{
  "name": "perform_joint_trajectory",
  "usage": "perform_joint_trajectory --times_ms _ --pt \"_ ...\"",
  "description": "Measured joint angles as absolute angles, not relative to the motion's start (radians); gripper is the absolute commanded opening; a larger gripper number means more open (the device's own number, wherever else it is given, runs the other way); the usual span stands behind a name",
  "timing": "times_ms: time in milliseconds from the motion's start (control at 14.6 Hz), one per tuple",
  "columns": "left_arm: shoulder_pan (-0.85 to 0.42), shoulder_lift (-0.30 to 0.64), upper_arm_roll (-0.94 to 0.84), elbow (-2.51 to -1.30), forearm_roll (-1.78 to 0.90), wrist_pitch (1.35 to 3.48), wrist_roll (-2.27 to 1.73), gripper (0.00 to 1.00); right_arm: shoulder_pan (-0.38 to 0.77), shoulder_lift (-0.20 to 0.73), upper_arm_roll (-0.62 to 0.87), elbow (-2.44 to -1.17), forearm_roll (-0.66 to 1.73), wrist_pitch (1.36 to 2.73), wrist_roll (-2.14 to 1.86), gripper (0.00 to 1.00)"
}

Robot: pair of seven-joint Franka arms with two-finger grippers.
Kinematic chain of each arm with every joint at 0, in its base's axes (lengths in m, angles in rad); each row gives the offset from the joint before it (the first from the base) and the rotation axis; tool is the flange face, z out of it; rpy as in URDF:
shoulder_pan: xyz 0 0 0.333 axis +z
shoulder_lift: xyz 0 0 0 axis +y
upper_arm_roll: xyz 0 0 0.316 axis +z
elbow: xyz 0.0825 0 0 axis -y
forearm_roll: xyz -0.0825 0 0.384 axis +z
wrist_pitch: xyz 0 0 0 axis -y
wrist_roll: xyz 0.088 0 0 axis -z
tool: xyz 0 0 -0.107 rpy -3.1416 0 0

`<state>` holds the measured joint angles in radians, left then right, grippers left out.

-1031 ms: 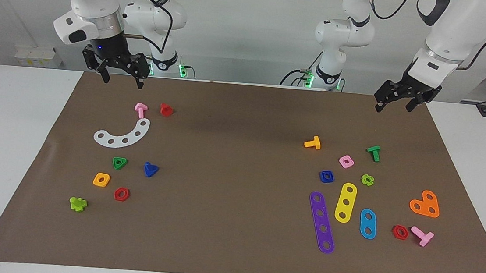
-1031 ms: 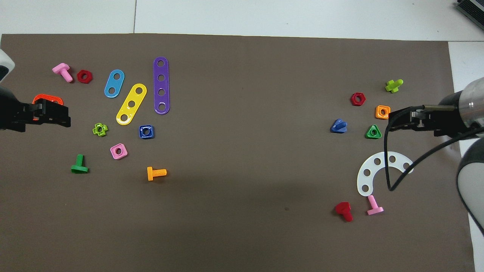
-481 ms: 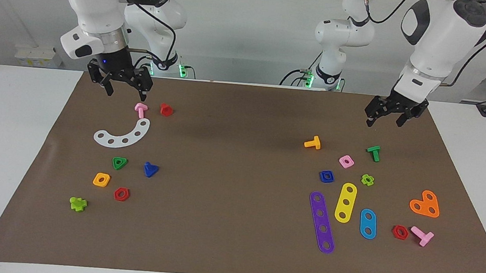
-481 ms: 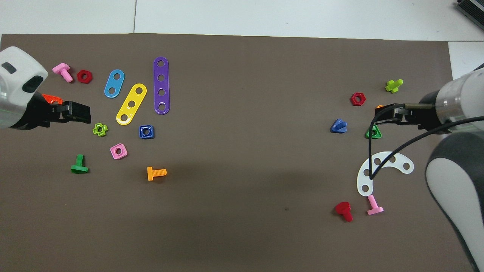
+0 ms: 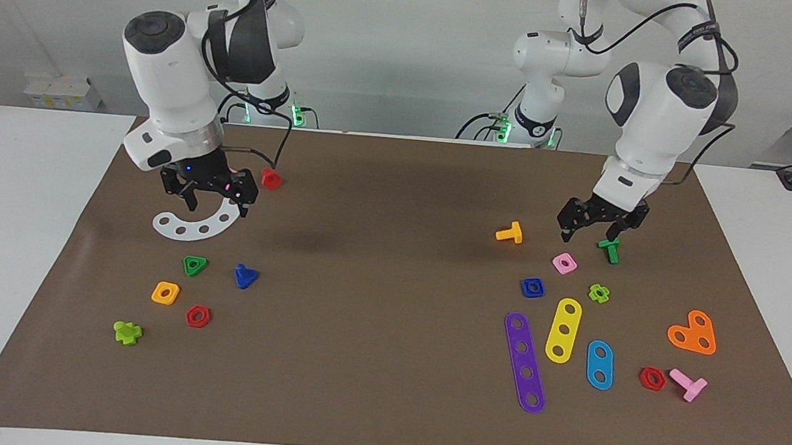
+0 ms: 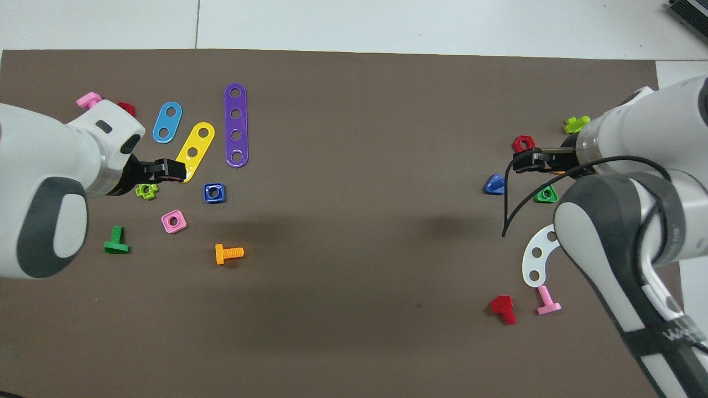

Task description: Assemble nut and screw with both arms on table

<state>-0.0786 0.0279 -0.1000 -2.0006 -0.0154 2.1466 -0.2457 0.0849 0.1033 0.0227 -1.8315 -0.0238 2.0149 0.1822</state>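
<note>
The dark-blue square nut [image 5: 532,287] lies on the brown mat [image 5: 383,365] at the left arm's end, also in the overhead view [image 6: 214,192]. The dark-blue screw [image 5: 245,276] with its triangular head lies at the right arm's end, also in the overhead view [image 6: 494,184]. My left gripper [image 5: 590,229] is open and empty, over the mat above a pink square nut [image 5: 564,263]. My right gripper [image 5: 218,201] is open and empty near the dark-blue screw. Neither gripper touches the nut or the screw.
Around the screw lie a green triangular nut [image 5: 194,265], an orange square nut [image 5: 165,293], a red hex nut [image 5: 198,316] and a red bolt [image 5: 271,178]. Around the nut lie an orange bolt [image 5: 510,232], a green bolt [image 5: 609,250], a lime nut [image 5: 599,293] and purple [image 5: 524,363] and yellow [image 5: 563,330] strips.
Both grippers have come down and moved out from the robots' edge of the mat over the parts. Nothing on the mat has moved.
</note>
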Motion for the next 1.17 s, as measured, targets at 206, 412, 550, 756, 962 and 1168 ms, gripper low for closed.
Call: perform_joint_trajectory --times_ms 206,412,550,756,962,1168 --pt "-0.096 0.071 -0.1 -2.086 -0.015 2.283 -0.284 1.0 0.085 0.193 0.021 -1.843 -0.024 2.127 0.18 0.99" --pt "-0.098 0.096 -0.1 -2.121 -0.015 2.336 -0.294 0.99 0.085 0.255 0.019 -1.867 -0.024 2.225 0.18 0.97" --pt "-0.105 0.129 -0.101 -2.128 -0.015 2.388 -0.305 0.99 0.085 0.284 0.019 -1.915 -0.024 2.329 0.179 0.87" --pt "-0.121 0.195 -0.101 -2.13 -0.015 2.457 -0.313 0.94 0.085 0.308 0.018 -2.0 -0.024 2.456 0.179 0.86" --pt "-0.126 0.246 -0.101 -2.13 -0.015 2.487 -0.314 0.81 0.085 0.308 0.017 -2.056 -0.024 2.505 0.179 0.84" --pt "-0.126 0.261 -0.1 -2.13 -0.015 2.498 -0.313 0.69 0.085 0.308 0.017 -2.075 -0.024 2.509 0.179 0.77"
